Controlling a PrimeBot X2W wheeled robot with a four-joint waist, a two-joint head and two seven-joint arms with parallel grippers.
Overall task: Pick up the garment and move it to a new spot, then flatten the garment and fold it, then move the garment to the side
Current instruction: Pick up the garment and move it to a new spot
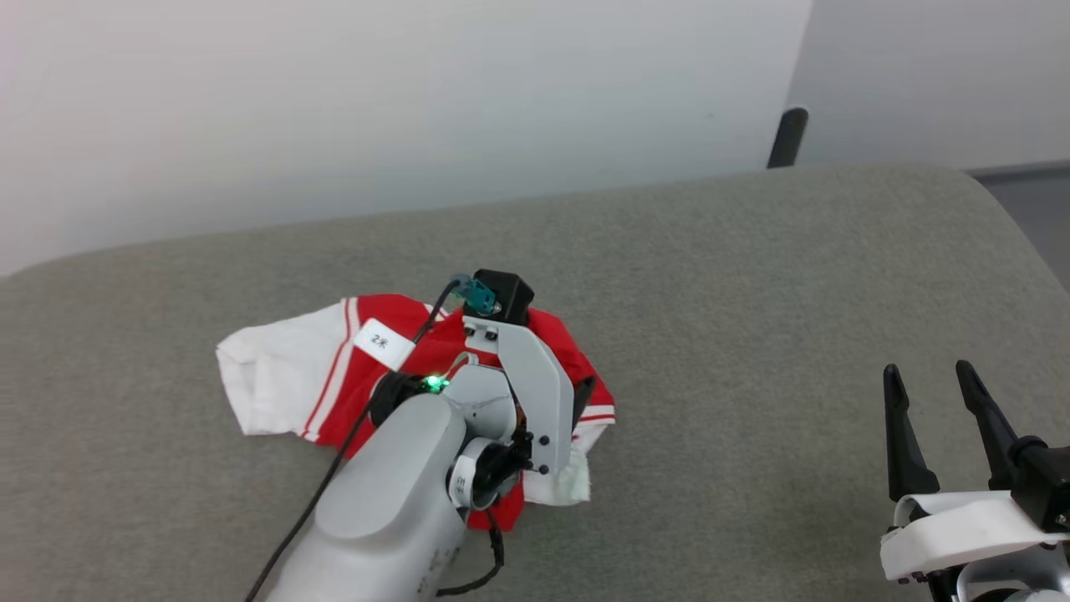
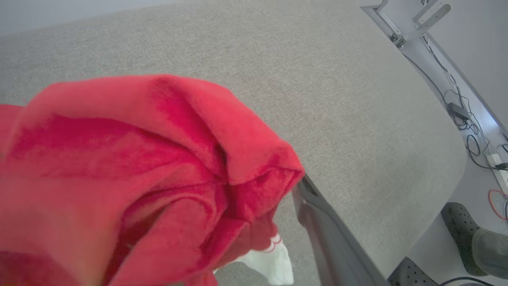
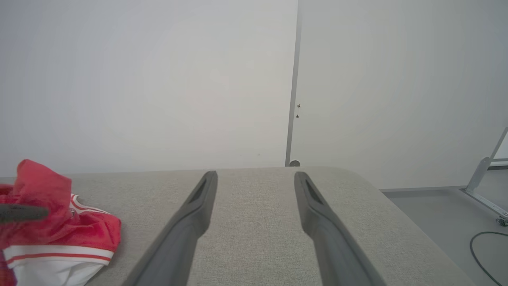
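Overhead, crumpled red-and-white jersey [image 1: 347, 393] left of middle on grey tabletop [image 1: 752, 293], beneath left gripper [image 1: 568, 395]; right gripper [image 1: 926, 368] spread wide, empty, well apart. From left wrist: red folds over 1 finger, other finger [image 2: 325, 230] bare, jaws apart. From right wrist: jersey far left.

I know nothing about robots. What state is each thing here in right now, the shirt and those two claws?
garment: crumpled in a heap on the grey table, not flattened or folded.
left gripper: open, down in the garment, red cloth hiding one finger.
right gripper: open, empty, apart from the garment.
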